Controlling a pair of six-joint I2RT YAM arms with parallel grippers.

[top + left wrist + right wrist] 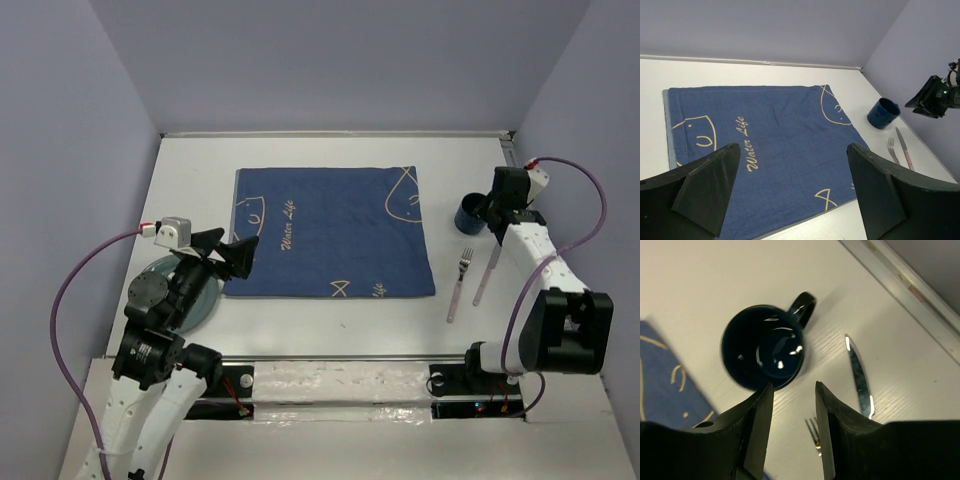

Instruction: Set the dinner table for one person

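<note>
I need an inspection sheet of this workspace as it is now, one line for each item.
Surface: white dinner table, matte.
Job's things: blue cloth flat at the middle; mug upright, fork and knife side by side to its right; plate partly under the left arm.
Clutter: nothing seen.
Hands: left hand open near the cloth's left edge; right hand open by the mug, holding nothing.
Cables: purple left cable and right cable loop from the wrists.
Surroundings: lilac walls.

Cloth (333, 232) centred on table (330, 335); mug (468, 215), fork (459, 285), knife (487, 275) right of it; plate (207, 298) left.
</note>
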